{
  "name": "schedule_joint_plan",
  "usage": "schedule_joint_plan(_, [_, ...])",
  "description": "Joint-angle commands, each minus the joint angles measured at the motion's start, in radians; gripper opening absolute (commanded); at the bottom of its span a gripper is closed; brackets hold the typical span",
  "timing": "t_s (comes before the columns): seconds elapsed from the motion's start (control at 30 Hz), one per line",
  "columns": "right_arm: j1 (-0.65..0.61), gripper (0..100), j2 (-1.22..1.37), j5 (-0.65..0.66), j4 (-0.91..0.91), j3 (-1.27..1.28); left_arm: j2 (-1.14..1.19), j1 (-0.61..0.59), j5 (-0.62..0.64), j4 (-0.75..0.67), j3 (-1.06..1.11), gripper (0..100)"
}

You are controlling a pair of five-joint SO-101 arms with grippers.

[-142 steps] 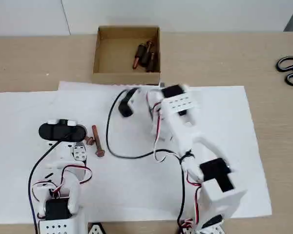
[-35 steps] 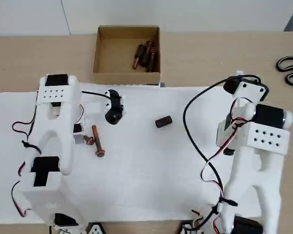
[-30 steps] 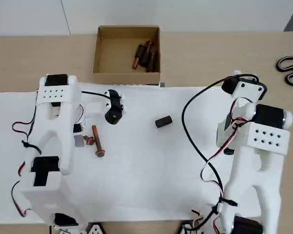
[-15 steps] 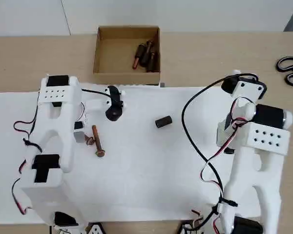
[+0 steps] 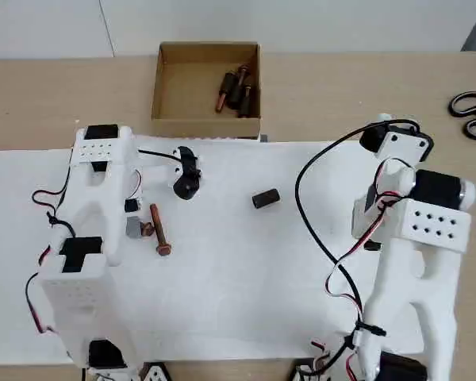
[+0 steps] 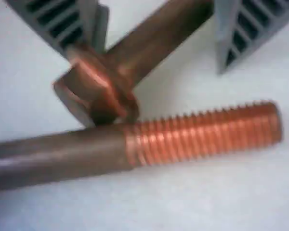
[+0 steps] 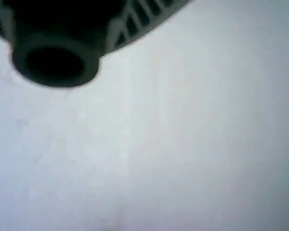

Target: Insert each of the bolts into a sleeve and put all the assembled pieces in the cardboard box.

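Note:
Two copper bolts lie touching on the white paper: one in plain view and one partly hidden under my left gripper. My left gripper (image 5: 134,217) (image 6: 159,29) is open, its fingers (image 6: 72,24) on either side of the partly hidden bolt's shank. A loose black sleeve (image 5: 265,198) lies mid-paper. My right gripper (image 5: 371,242) stands low over the paper at the right, shut on another black sleeve (image 7: 55,60). The cardboard box (image 5: 206,125) at the back holds several assembled pieces (image 5: 236,87).
Scissors (image 5: 472,107) lie at the far right of the wooden table. The left arm's black cable and camera (image 5: 186,176) hang between the box and the bolts. White paper (image 5: 246,286) covers the working area, with open room in front of the loose sleeve.
Over the last second the left arm has slid a little right and closer onto the bolts. The right arm, earlier stretched toward the box, has kept still at the right.

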Motion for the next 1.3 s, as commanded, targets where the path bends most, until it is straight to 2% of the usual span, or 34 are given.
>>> schedule_joint_plan(0.0, [0.012,0.4,-0.033,0.005,-0.008,-0.009,0.014,0.006,-0.365,-0.014,-0.012,12])
schedule_joint_plan(0.17, [0.005,0.4,-0.033,0.005,-0.008,-0.009,0.015,0.008,-0.365,-0.011,-0.01,0])
schedule_joint_plan(0.77, [0.005,0.4,-0.035,0.009,0.004,-0.014,0.041,0.032,-0.31,-0.008,-0.012,1])
schedule_joint_plan(0.83, [0.005,0.4,-0.035,0.009,0.005,-0.014,0.041,0.046,-0.262,-0.008,-0.012,1])
schedule_joint_plan(1.0, [0.005,0.4,-0.035,0.009,0.005,-0.014,0.041,0.058,-0.226,-0.009,-0.013,11])
schedule_joint_plan(1.13, [0.005,0.4,-0.035,0.009,0.005,-0.014,0.041,0.061,-0.224,0.003,-0.041,11])
schedule_joint_plan(1.27, [0.005,0.4,-0.035,0.009,0.005,-0.014,0.051,0.078,-0.222,0.072,-0.097,11])
